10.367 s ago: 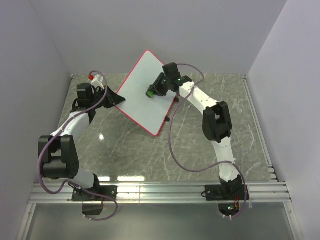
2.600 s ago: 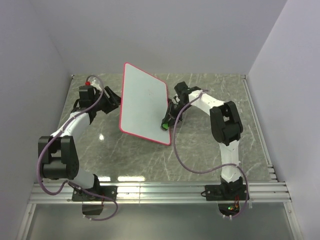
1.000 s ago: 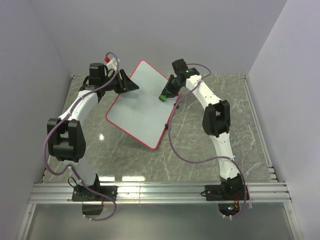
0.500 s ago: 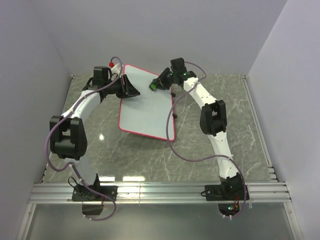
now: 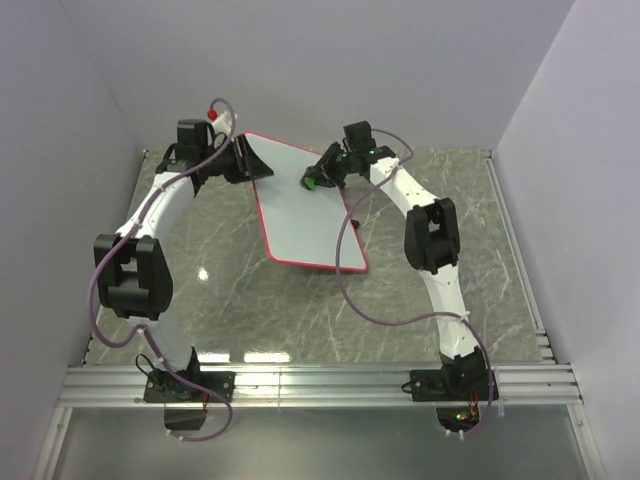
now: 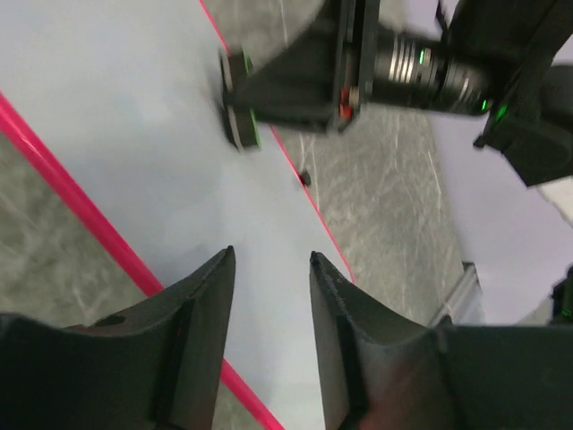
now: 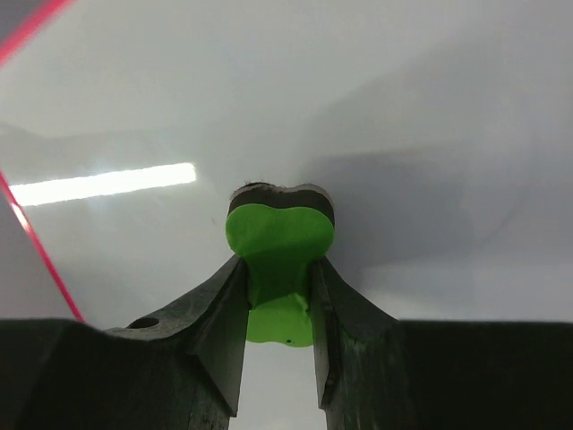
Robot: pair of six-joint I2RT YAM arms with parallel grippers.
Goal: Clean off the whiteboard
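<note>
The whiteboard (image 5: 305, 215), white with a red-pink rim, lies tilted at the back middle of the table. Its face looks clean in the right wrist view (image 7: 403, 107) and the left wrist view (image 6: 134, 116). My left gripper (image 5: 252, 162) is at the board's far left corner. Its fingers stand apart over the board face by the rim (image 6: 269, 260); I cannot tell whether they touch it. My right gripper (image 5: 322, 178) is shut on the green eraser (image 5: 311, 184) and presses its dark pad against the board (image 7: 277, 237). The eraser also shows in the left wrist view (image 6: 240, 125).
The grey marble table (image 5: 416, 285) is boxed in by pale walls on the left, back and right. An aluminium rail (image 5: 320, 385) runs along the near edge by the arm bases. A small black foot (image 5: 356, 225) sticks out at the board's right edge. Purple cables hang from both arms.
The board has swung so its near end now points further right. My left gripper moved back. The eraser stays on the board's upper right part.
</note>
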